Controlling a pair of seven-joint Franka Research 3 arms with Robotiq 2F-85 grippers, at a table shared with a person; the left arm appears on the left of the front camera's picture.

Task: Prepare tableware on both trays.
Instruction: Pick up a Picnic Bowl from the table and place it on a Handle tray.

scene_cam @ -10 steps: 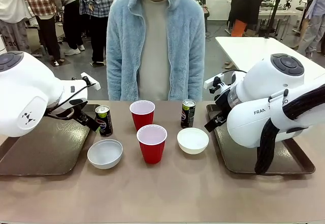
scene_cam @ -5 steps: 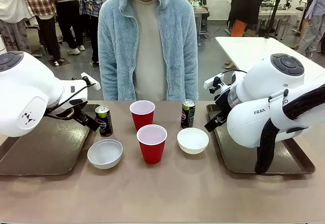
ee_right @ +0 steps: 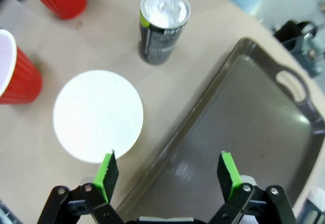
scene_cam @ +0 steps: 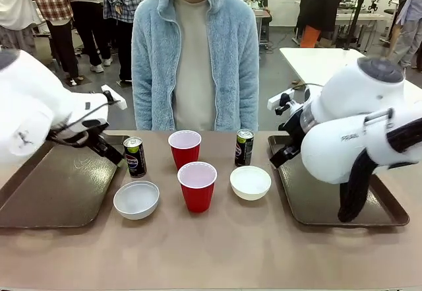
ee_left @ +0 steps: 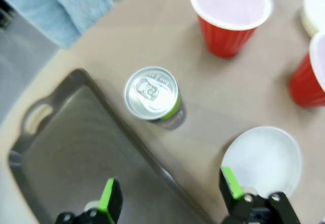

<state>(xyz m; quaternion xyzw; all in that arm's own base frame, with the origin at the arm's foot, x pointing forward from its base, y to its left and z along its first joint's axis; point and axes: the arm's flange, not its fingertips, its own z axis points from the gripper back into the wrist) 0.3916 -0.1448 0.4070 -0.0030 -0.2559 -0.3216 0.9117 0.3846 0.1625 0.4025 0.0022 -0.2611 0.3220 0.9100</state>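
The left gripper point(ee_left: 167, 183) hangs above the far right corner of the left tray point(scene_cam: 39, 198), its green-padded fingers spread wide and gripping nothing; the right gripper point(ee_right: 166, 158) hangs over the far left part of the right tray point(scene_cam: 310, 205), fingers just as wide, holding nothing; both trays lie flat on the table point(scene_cam: 217, 251), one at each side; all six pieces of tableware stand on the tabletop between them; the left can point(scene_cam: 134, 156) is upright just beside the left tray's right rim, with the left bowl point(scene_cam: 136, 199) nearer than it; the right can point(scene_cam: 244, 147) is upright near the right tray, with the right bowl point(scene_cam: 250, 182) just nearer; the far cup point(scene_cam: 184, 148) and the near cup point(scene_cam: 197, 186) stand upright in the middle, close together, one behind the other; a person point(scene_cam: 195, 60) in a light blue fleece stands at the far side.
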